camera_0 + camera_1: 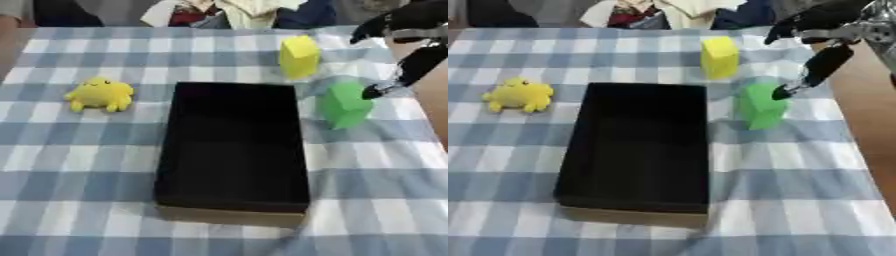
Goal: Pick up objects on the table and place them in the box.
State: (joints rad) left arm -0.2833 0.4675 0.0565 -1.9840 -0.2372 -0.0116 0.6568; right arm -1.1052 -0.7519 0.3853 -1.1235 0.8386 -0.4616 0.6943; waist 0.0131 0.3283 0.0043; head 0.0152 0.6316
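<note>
**Right hand poised at the green block**

The black right hand (822,35) is seen entering from the upper right corner, its fingers extended and apart, nothing being held. One long finger (815,70) is pointed down toward 7 o'clock, and its tip is placed at, or just beside, the upper right edge of the green foam-like block (761,106); actual contact cannot be confirmed. The left hand is not shown in either view.

From the hand, the green block lies toward 7 o'clock, standing upright with its long axis roughly vertical. At 11 o'clock from it, a yellow rectangular block (719,56) is stood upright, near but apart. The open black rectangular box (636,145) is laid just beside the green block at its 9 o'clock, its long axis running from 12 to 6 o'clock. A yellow plush toy (518,94) is left well apart, at the box's 10 o'clock.

All rests on a blue-and-white checked tablecloth (798,175). The green block is judged the likely next pick, the right hand being nearer.
</note>
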